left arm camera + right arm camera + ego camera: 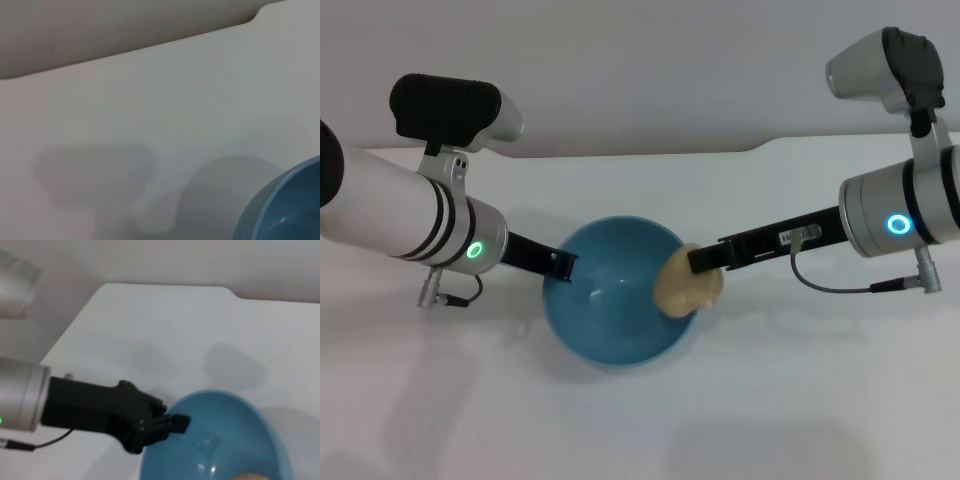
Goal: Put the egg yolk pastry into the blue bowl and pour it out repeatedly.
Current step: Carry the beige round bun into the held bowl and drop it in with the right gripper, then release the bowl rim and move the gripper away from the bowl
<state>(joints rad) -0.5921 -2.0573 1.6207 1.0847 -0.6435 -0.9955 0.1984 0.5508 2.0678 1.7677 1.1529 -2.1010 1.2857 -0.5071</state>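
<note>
Right gripper (705, 262) fingers pinching soft crumbly pastry (686, 285) over bowl (610, 310) rim; left gripper (563, 265) fingers clamping opposite rim; light squeeze only

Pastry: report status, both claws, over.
Right claw shut on pastry, over bowl rim. Left claw grips the opposite rim. Bowl empty inside. Nothing in the way.

The blue bowl (220, 440) sits on the white counter (165, 325), its glossy inside bare but for a sliver of tan at its near edge. The left gripper (175, 424), black, reaches to the bowl's rim, its fingers (179, 423) touching it.
</note>
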